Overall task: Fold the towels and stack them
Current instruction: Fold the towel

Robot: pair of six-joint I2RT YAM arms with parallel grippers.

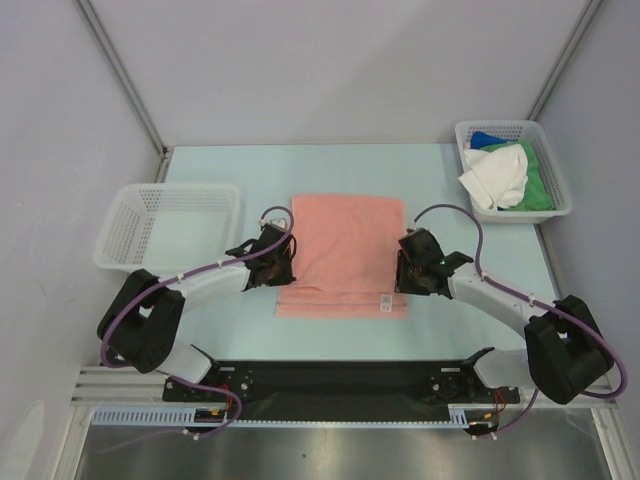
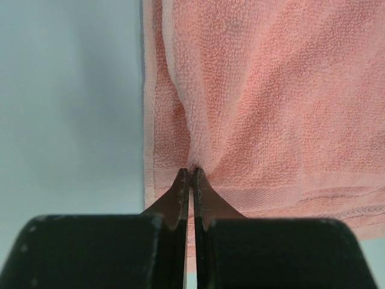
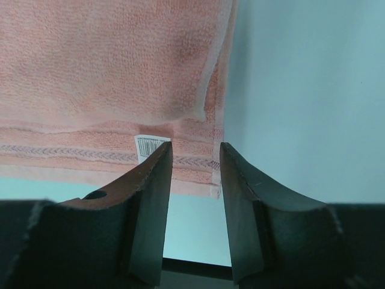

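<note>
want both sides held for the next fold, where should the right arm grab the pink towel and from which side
Probably the right edge of the pink towel, at the top layer's near corner, coming in low from the right. The edge lies flat there, the left gripper pinches the matching spot opposite, and the right gripper, jaws open, sits beside it.

The salmon towel [image 1: 345,255] is rough terry cloth, the table [image 1: 350,170] smooth, matt.
</note>
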